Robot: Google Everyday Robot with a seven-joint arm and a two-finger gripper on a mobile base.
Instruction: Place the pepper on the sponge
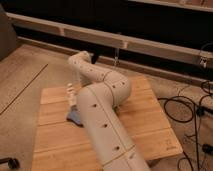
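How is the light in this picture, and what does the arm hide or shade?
Camera view: soft, even light on the wooden table, no glare; the wall behind is dark. Camera view: the arm covers part of the blue sponge, which seems to lie in its shade. Camera view: the gripper, shut, hangs well beyond the sponge, at the far end of the arm; no pepper shows.

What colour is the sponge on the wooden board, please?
Blue, in the camera view; the sponge lies by the arm, with the gripper well beyond it.
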